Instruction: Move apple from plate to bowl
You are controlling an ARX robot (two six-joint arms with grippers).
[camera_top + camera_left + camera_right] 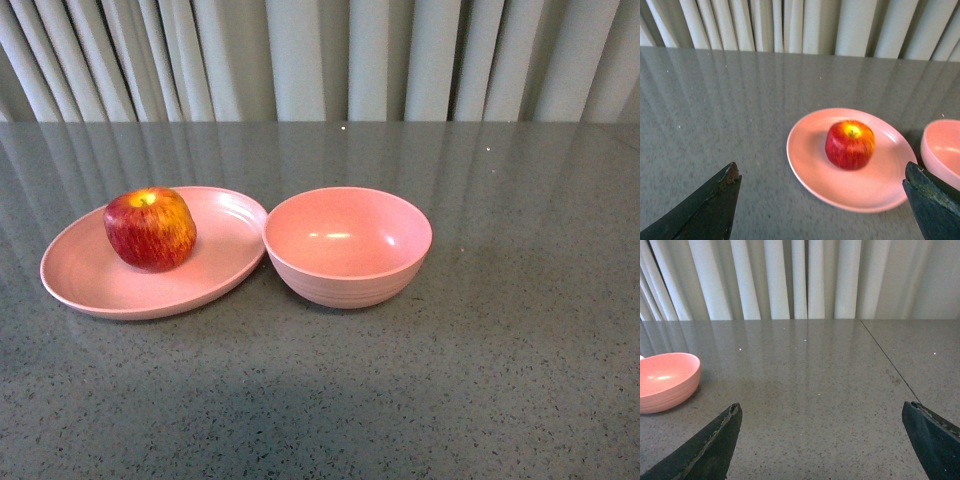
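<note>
Sitting on the plate (90, 285), stem dip up, the apple (150, 229) rests left of the bowl (347, 245), whose rim seems to touch the plate's edge on the grey table (500, 380). Left gripper (821, 172): jaws spread wide, short of the plate, gripping nothing. Right gripper (821, 410): jaws spread wide too, above the table, bowl off to one side.

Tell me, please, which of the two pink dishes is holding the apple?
The shallow oval plate on the left holds the apple; the deeper round bowl beside it is empty.
</note>
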